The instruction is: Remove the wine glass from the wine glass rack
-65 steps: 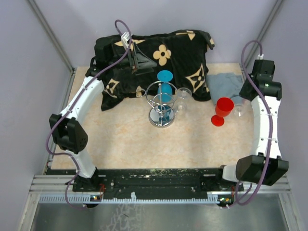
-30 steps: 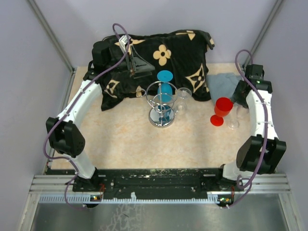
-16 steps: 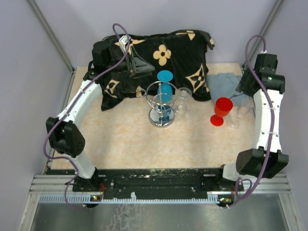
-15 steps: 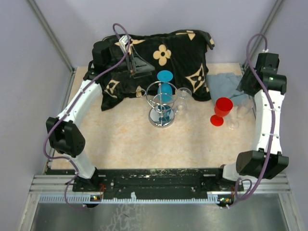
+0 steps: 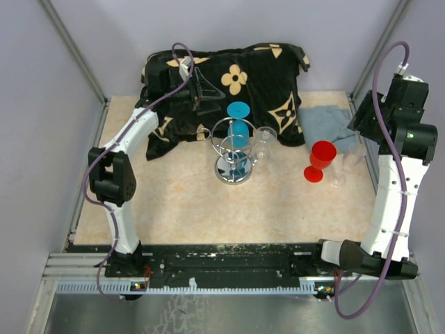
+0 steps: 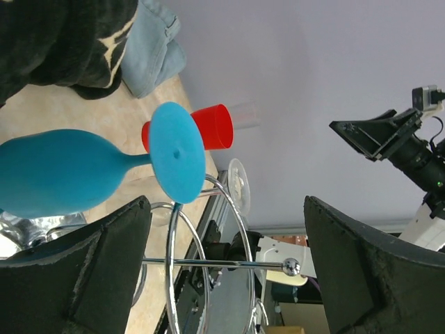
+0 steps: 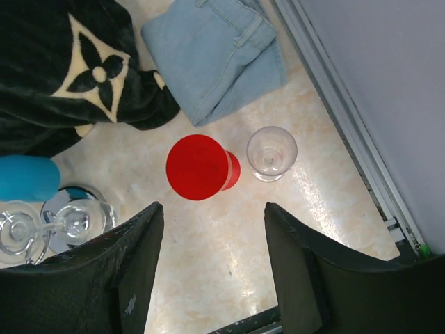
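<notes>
- Wine glass rack (image 5: 233,169) stands mid-table on its shiny round base, just in front of the black floral cloth (image 5: 254,69).
- Blue wine glass (image 5: 238,111) hangs on the rack upside down: foot disc on top against a wire loop, bowl below inside the wires.
- Left gripper (image 6: 226,202) reaches in from the back left, over the black cloth. Jaws spread wide, nothing between the pads. In the wrist view the blue foot and the rack's loops sit framed in the gap. It is near the glass but clear of it.
- Clear wine glass (image 5: 263,137) sits at the rack's right side, hard against the wires. Cannot tell whether it is hooked on or only leaning.
- No rack loops run across in front of the blue glass's foot on the left gripper's side.
- Red glass (image 7: 198,167) stands upright on the table (image 5: 174,202), right of the rack and well apart from it.
- Small clear glass (image 7: 272,153) stands just beside the red one, on the side nearer the right wall.
- Folded denim cloth (image 7: 215,56) lies behind those two, with its edge against the black cloth.
- Right gripper (image 7: 213,209) is held high over the red and clear glasses, looking down at a slant. Jaws parted and empty.
</notes>
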